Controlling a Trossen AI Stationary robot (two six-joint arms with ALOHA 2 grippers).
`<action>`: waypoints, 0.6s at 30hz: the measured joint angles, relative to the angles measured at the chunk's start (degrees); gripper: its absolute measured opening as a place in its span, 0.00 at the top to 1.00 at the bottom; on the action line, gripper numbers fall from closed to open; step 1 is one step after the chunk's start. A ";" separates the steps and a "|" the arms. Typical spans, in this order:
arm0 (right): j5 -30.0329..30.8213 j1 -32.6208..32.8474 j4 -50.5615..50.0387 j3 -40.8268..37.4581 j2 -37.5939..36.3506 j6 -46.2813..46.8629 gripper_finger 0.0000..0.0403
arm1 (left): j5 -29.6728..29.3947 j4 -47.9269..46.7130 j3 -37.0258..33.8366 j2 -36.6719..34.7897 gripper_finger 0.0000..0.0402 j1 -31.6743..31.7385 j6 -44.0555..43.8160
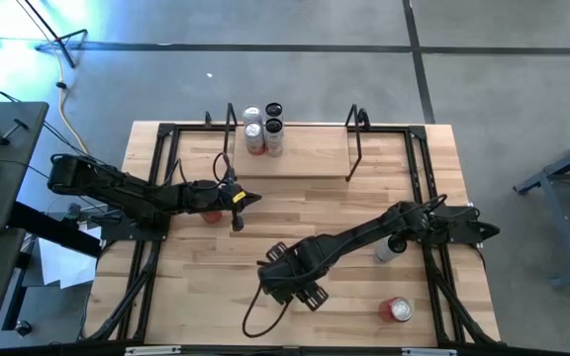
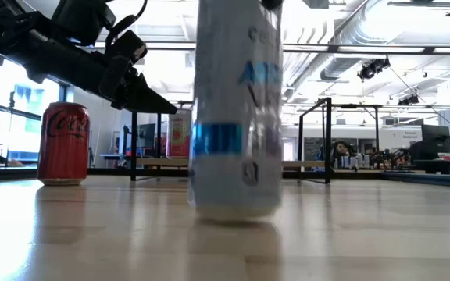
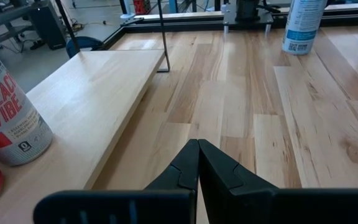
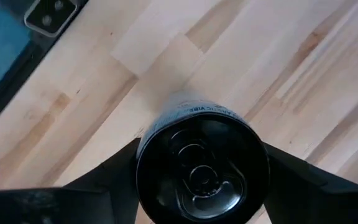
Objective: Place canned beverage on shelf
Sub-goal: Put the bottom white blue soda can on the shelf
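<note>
Four cans (image 1: 263,128) stood at the shelf's (image 1: 310,158) left end. The right gripper (image 4: 202,171) straddled a fifth can (image 1: 391,247) at the table's (image 1: 295,213) front middle, fingers beside it. A red can (image 1: 400,310) sat near the front-right corner. The left gripper (image 1: 240,206) was shut, empty.

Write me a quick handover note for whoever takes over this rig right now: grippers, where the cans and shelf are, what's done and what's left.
Left gripper: shut, empty, hovering mid-table in front of the shelf.
Right gripper: above the white and blue can at the front middle of the table, a finger on each side of it; can upright on the tabletop, grip not confirmed.
Done: four cans stand at the shelf's left end.
Left: close on the white and blue can, lift it and set it on the shelf. A red can stands near the front right, and another red can is by the left arm.
</note>
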 joint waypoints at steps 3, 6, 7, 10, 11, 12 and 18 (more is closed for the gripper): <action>2.09 -0.24 -0.26 0.40 -0.81 1.71 0.39 | 0.00 -0.04 0.00 0.01 1.00 0.02 -0.02; 4.76 -1.35 -2.21 0.47 -2.03 5.54 0.39 | 0.00 -0.28 0.00 -0.01 1.00 0.02 -0.02; 5.51 -2.00 -2.64 0.43 -2.62 6.69 0.39 | 0.00 -0.29 0.00 0.01 1.00 0.00 -0.13; 7.08 -4.57 -5.77 0.53 -5.26 9.84 0.39 | 0.00 -0.29 0.00 0.00 1.00 0.00 -0.17; 7.72 -5.59 -7.08 0.53 -6.16 10.76 0.39 | 0.00 -0.29 0.00 0.00 1.00 0.01 -0.22; 8.29 -6.79 -8.11 0.57 -6.83 11.30 0.39 | 0.00 -0.29 0.00 0.01 1.00 0.00 -0.42; 9.48 -18.48 -11.96 0.57 -12.48 11.05 0.39 | 0.00 -0.29 0.00 -0.01 1.00 -0.78 -0.57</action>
